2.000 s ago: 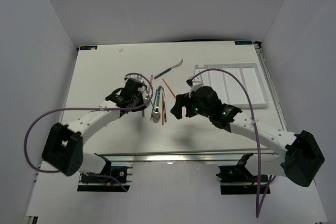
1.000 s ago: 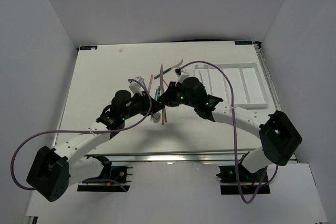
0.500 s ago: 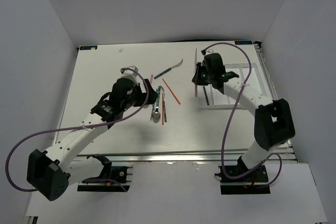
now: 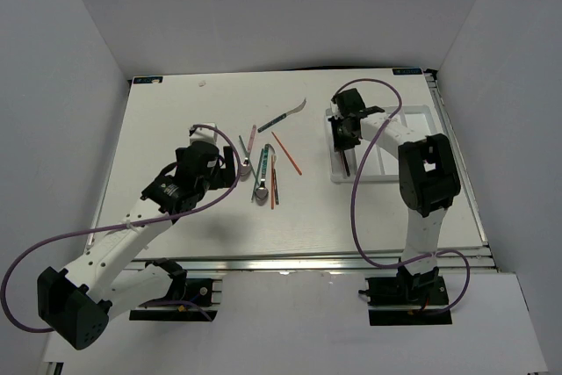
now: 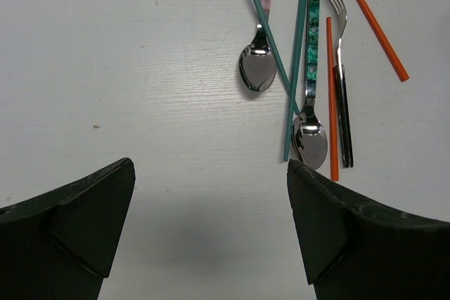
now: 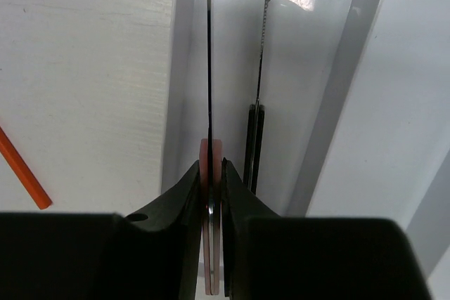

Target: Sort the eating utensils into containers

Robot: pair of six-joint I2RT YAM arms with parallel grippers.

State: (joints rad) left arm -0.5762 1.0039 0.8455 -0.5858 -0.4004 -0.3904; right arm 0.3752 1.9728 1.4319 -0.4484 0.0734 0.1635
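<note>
Right tool [image 6: 211, 172] pinched pink-handled knife [image 6: 211, 150], blade edge-on over tray's [image 6: 344, 82] leftmost compartment, dark-handled knife [image 6: 253, 142] lying alongside. Left tool [image 5: 209, 194] gaped wide well left of tray, over surface [image 5: 105, 68] beside spoons [image 5: 257, 69], fork [image 5: 341, 61], orange chopsticks [image 5: 330, 96].

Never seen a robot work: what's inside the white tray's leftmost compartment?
A dark-handled knife lies there; the right gripper holds a pink-handled knife over it. Its fingers cover one end of the compartment.

Two spoons [image 5: 257, 68] and one fork [image 5: 340, 33]. Two orange chopsticks [image 5: 370, 20], two teal chopsticks [image 5: 295, 82]. Three knives: a teal-handled knife [image 4: 283, 116], a dark-handled knife [image 6: 253, 145] and a pink-handled knife [image 6: 209, 68] — and one white tray [image 4: 413, 142].
</note>
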